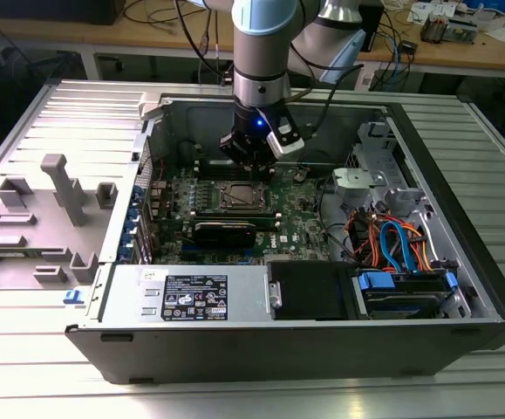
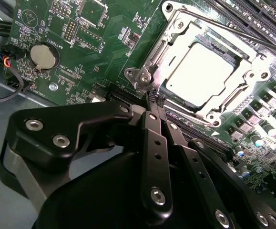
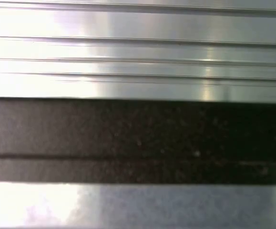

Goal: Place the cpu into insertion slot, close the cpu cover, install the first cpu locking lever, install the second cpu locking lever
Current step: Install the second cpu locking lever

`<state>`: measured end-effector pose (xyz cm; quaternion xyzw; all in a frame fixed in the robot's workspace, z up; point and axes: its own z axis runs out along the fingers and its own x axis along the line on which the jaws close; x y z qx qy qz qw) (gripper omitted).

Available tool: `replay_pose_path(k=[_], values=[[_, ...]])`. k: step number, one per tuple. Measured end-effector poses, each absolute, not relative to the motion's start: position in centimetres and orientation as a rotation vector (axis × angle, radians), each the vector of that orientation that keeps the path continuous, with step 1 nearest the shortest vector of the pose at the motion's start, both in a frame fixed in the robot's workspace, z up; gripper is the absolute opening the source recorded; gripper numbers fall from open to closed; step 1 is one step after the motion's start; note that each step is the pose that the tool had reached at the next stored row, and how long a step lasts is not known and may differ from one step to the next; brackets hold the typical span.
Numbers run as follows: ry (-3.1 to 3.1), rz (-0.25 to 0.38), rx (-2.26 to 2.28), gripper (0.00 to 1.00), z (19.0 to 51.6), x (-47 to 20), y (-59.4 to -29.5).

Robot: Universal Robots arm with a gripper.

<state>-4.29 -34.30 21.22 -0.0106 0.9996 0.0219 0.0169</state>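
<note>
My hand (image 2: 153, 98) is pinched narrow, fingertips together with nothing between them, tips right at the corner of the cpu cover (image 2: 176, 36). In the exterior view my hand (image 1: 250, 164) hangs inside the open computer case (image 1: 461, 253), just above the motherboard (image 1: 300, 214) and beside the insertion slot (image 1: 238, 197). The cpu (image 2: 199, 74) sits flat in the insertion slot (image 2: 230, 57), silver top showing through the cover's window; the cover lies down over it. A thin lever rod (image 2: 223, 26) runs along the far edge of the socket. Case also holds a black drive box (image 1: 309, 288), a blue-tabbed drive (image 1: 400, 292) and orange and blue cables (image 1: 392, 240). Case lies on the ribbed metal desk (image 1: 25, 349); grey plastic fixtures (image 1: 56, 188) stand at the exterior view's left.
</note>
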Motion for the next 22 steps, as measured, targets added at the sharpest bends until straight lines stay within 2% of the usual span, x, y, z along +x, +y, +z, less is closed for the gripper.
replay_pose_path(k=[22], values=[[3.124, 0.069, -0.033, 0.11, 21.21, -3.53, -35.15]])
